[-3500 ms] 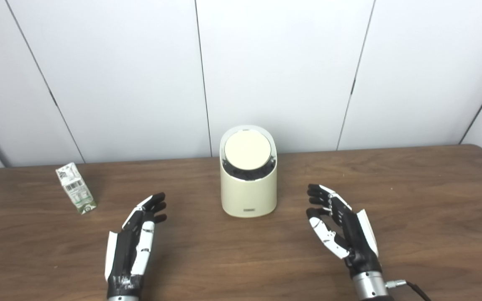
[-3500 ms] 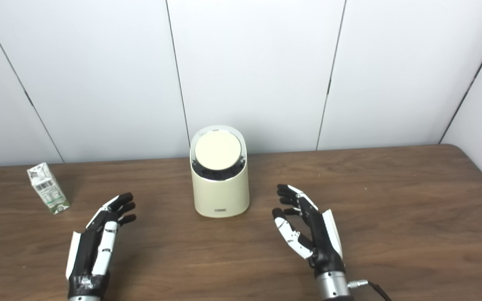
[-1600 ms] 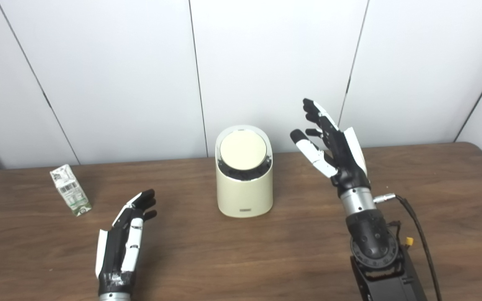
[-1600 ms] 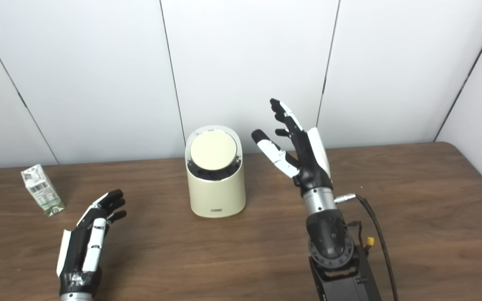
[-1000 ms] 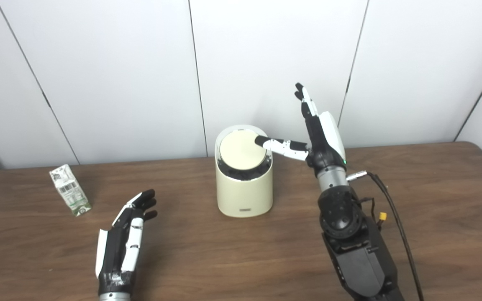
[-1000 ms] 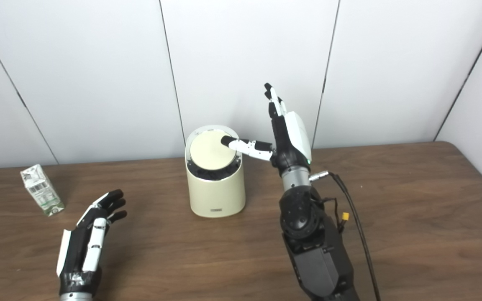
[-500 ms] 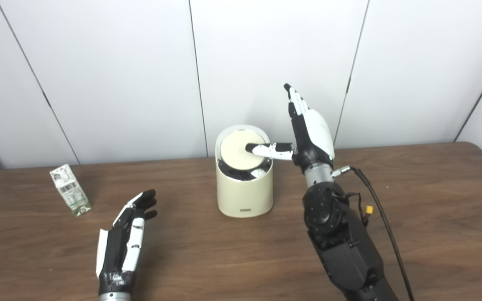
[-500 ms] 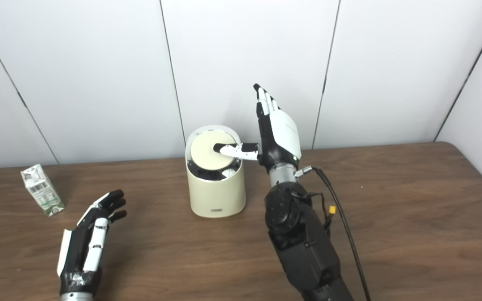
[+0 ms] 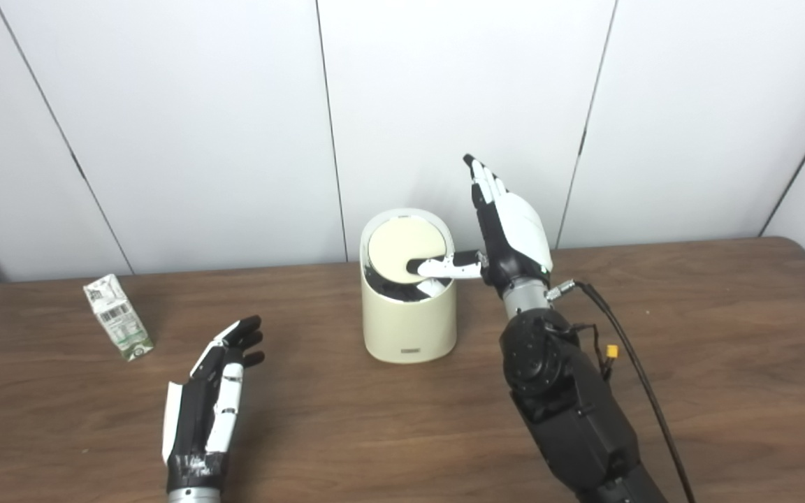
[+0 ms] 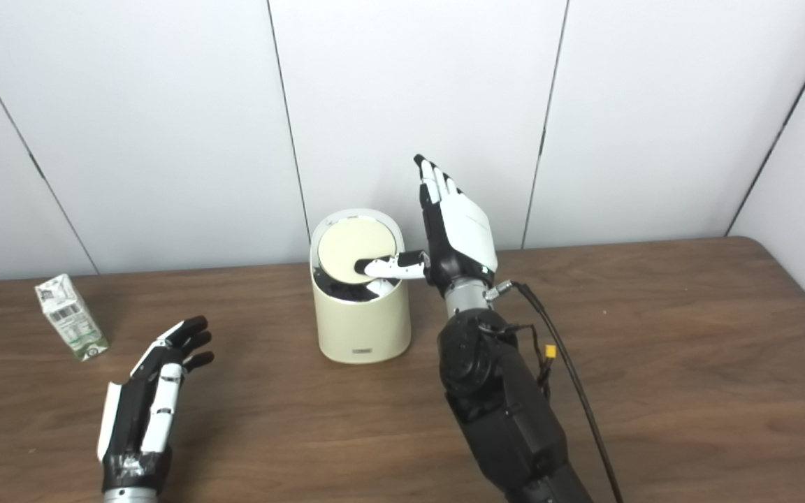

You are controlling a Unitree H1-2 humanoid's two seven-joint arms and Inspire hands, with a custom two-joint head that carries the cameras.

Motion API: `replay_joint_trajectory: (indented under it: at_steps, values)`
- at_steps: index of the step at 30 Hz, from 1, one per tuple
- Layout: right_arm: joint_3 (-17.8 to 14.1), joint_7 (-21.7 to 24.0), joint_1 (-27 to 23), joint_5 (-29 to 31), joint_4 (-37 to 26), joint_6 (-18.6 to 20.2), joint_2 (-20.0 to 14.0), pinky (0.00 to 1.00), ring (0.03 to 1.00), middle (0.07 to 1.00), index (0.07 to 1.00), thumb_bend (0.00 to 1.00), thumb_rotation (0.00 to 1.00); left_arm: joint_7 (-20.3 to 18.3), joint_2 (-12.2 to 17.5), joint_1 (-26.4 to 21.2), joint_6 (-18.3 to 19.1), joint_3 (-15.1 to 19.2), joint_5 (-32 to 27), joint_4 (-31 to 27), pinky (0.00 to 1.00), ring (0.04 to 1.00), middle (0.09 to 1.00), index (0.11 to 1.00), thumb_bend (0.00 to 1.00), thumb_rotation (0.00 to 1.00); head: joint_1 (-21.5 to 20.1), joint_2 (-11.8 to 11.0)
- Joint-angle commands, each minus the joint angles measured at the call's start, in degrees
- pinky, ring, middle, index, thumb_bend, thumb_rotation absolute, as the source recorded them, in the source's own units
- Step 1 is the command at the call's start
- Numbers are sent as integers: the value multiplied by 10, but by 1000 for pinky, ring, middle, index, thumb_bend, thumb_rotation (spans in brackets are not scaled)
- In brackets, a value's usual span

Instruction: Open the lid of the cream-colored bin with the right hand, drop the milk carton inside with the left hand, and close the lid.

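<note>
The cream-colored bin (image 9: 409,318) stands at the table's middle. Its round lid (image 9: 402,246) is still closed. My right hand (image 9: 507,227) is open beside the bin's right side, fingers pointing up, and its thumb (image 9: 441,266) lies on the lid's lower part. The milk carton (image 9: 117,325) stands upright, slightly tilted, at the far left. My left hand (image 9: 210,398) is open, low over the table in front and to the right of the carton, holding nothing.
The brown wooden table (image 9: 724,363) spreads wide on both sides. A white panelled wall (image 9: 165,126) rises right behind the bin. A black cable (image 9: 626,363) trails from my right wrist along the forearm.
My right hand rose from the table, swung left to the bin, and its thumb has slid down across the lid, which has stayed closed. The left hand and the carton stayed put.
</note>
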Motion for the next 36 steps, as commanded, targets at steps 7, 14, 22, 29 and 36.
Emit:
replay_joint_trajectory:
  at_steps: [7,14,22,29,36]
  values:
    - [17,-2,-17,-36,-10,6,-13,1000,1000,1000,1000,986,259,5,-8,0,-15,-6,9,1,758,827,842,830,212,812,0,4]
    - [43,6,-23,-87,11,24,-31,999,1000,1000,1000,950,213,7,-14,0,-3,-5,8,-6,757,824,838,823,201,775,0,4]
    - [49,3,-25,-98,30,26,-38,1000,1000,1000,1000,976,140,6,-14,-3,-8,-6,8,-4,754,820,835,822,215,782,-2,4]
    - [48,-2,-22,-93,28,20,-37,1000,1000,1000,1000,944,238,6,-15,-3,-11,-5,8,-3,750,821,838,823,197,780,-1,3]
    - [42,14,-11,-76,-1,17,-32,1000,1000,1000,1000,925,289,5,-13,-2,-10,-5,7,-5,744,818,834,822,206,778,-1,4]
